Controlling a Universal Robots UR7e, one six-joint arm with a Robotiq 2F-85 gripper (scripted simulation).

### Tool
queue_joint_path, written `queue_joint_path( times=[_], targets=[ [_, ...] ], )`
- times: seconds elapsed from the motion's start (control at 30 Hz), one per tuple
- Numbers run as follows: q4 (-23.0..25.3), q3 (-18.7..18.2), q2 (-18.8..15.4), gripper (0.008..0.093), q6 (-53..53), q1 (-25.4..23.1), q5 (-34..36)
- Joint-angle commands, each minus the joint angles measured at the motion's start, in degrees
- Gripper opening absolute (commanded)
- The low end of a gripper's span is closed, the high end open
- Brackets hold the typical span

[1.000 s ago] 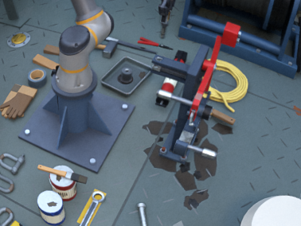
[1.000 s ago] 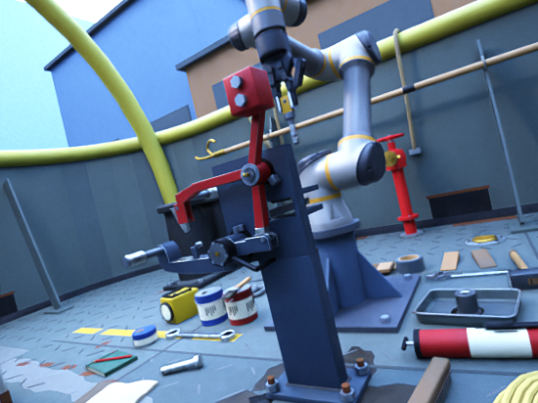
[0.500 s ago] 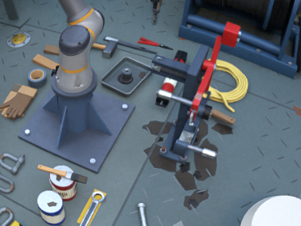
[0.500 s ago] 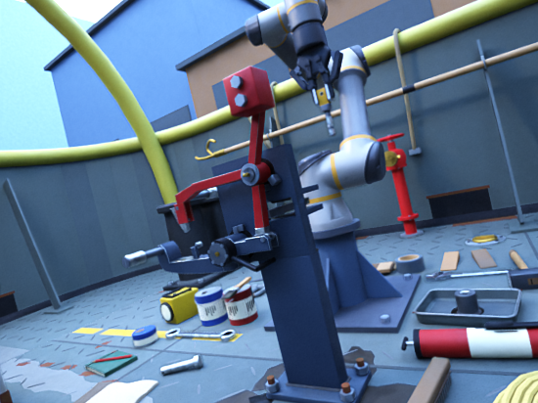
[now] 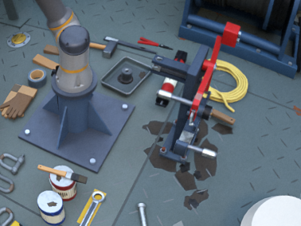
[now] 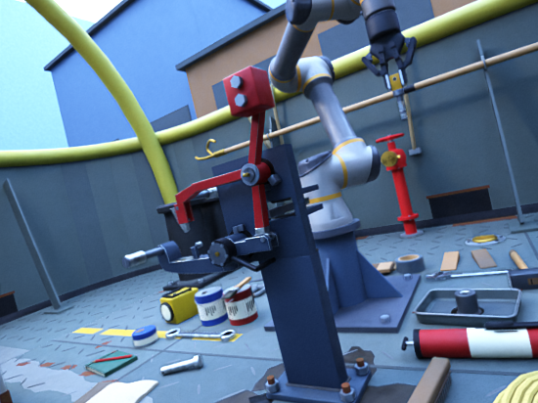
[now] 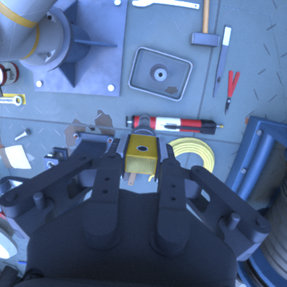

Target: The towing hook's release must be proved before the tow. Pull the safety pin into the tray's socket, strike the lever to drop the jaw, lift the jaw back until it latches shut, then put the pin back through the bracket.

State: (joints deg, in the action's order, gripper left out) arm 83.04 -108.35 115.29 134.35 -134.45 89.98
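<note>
The safety pin point(image 6: 398, 95), with a yellow block head point(image 7: 141, 154) and a thin grey shank hanging down, is up in the air high above the floor. Below and off to one side lies the grey tray point(image 5: 126, 75) point(image 6: 467, 305) point(image 7: 160, 73) with its dark socket point(image 5: 126, 74) point(image 6: 465, 299) point(image 7: 159, 74) empty. The blue towing-hook stand point(image 5: 190, 104) point(image 6: 298, 274) carries the red lever point(image 5: 217, 53) point(image 6: 252, 146) upright and the dark jaw point(image 6: 195, 254) out to its side. My gripper point(image 6: 392, 73) point(image 7: 141, 163) is out of the side camera's sight and is closed, holding the pin by its head.
Behind the stand is a blue winch frame point(image 5: 243, 32) point(image 7: 258, 163). A yellow rope coil point(image 5: 231, 85) point(image 7: 189, 150) lies beside the stand, and a red-and-white grease gun point(image 6: 472, 342) point(image 7: 173, 123) lies between stand and tray. My arm's base plate point(image 5: 75, 125) sits beside the tray, with a hammer point(image 5: 101, 47) and pliers point(image 5: 153, 42) behind.
</note>
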Motion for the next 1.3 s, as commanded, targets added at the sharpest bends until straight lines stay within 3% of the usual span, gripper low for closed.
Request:
queue_joint_path(
  times=[0.0, 0.27, 0.73, 1.0, 1.27],
  targets=[
    [0.33, 0.39, -0.62, 0.0080, 1.38, -1.27, 0.03],
    [1.84, 2.43, -4.12, 0.0080, 9.00, -8.81, 0.04],
    [3.05, 1.51, -4.42, 0.0080, 9.84, -9.69, 0.03],
    [8.11, -3.69, -4.33, 0.0080, 9.88, -9.75, 0.02],
    [18.36, -12.83, -5.46, 0.0080, 9.89, -9.77, 0.02]
  ],
)
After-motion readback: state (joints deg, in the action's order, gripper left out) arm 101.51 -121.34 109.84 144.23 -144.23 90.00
